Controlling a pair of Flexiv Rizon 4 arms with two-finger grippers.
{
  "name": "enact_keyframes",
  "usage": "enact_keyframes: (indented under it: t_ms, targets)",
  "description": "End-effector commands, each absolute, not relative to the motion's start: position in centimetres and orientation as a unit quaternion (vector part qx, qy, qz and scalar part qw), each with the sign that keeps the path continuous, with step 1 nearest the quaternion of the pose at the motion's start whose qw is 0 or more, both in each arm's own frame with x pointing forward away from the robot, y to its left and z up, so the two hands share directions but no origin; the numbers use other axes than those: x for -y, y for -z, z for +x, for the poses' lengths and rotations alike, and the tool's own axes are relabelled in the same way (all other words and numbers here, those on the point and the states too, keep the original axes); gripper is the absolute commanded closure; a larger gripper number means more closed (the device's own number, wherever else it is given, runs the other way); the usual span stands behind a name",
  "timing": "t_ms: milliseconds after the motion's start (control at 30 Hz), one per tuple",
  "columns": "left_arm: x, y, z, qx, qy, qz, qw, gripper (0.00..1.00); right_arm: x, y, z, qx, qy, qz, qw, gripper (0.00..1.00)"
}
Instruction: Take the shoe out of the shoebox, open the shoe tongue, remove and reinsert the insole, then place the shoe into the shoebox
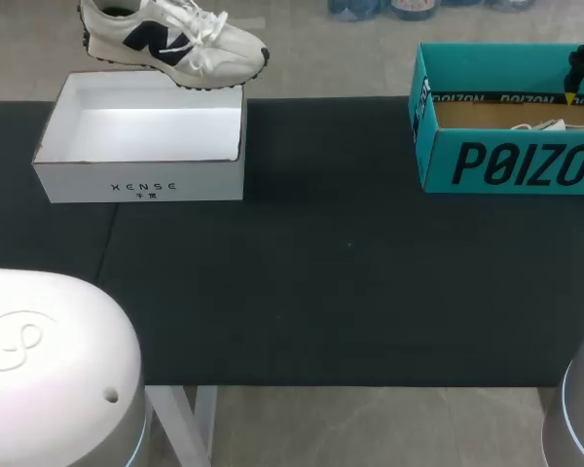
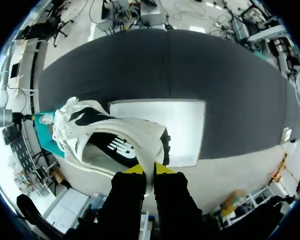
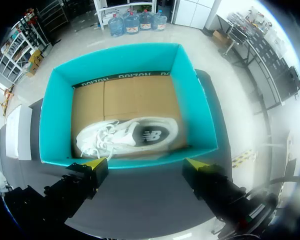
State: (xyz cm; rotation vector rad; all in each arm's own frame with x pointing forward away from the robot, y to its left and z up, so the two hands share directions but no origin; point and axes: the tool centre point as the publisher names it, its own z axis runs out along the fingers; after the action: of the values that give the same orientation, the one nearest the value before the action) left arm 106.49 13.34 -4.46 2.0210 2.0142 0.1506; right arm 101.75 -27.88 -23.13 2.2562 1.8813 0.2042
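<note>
teal shoebox (image 3: 125, 65) ahead | white shoe (image 3: 127, 136) lying inside on cardboard floor | right gripper (image 3: 146, 164) fingers (image 3: 96, 163) spread wide

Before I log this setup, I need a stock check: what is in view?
Held shoe: one, white with dark logo, in the air over the white box's far edge.
Boxed shoe: one, white, in the teal box.
White box: one, white, open, table's left.
Teal box: one, teal, open, table's right.
Table: one, black cover.
Left gripper: one, yellow-tipped, shut on the held shoe.
Right gripper: one, yellow-tipped, open, above the teal box.
</note>
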Motion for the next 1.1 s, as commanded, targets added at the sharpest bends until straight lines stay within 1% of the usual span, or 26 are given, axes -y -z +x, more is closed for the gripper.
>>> enact_keyframes:
  t_ms: [33, 267, 433, 800, 1100]
  targets:
    - [-10.2, 3.0, 99.2, -0.688, -0.098, 0.694, 0.187, 1.00, 27.9, 23.2, 101.7, -0.635, -0.070, 0.763, 0.099, 0.00]
    - [-5.1, 7.9, 93.2, -0.686, -0.070, 0.704, 0.169, 1.00, 27.9, 23.2, 101.7, -0.635, -0.070, 0.763, 0.099, 0.00]
    - [-2.6, 11.1, 90.3, -0.706, -0.041, 0.688, 0.164, 1.00, 27.9, 23.2, 101.7, -0.635, -0.070, 0.763, 0.099, 0.00]
    - [3.7, 17.5, 87.8, -0.732, -0.015, 0.668, 0.134, 1.00, 27.9, 23.2, 101.7, -0.635, -0.070, 0.763, 0.099, 0.00]
    - [6.4, 21.6, 86.5, -0.733, -0.002, 0.669, 0.122, 1.00, 27.9, 23.2, 101.7, -0.635, -0.070, 0.763, 0.099, 0.00]
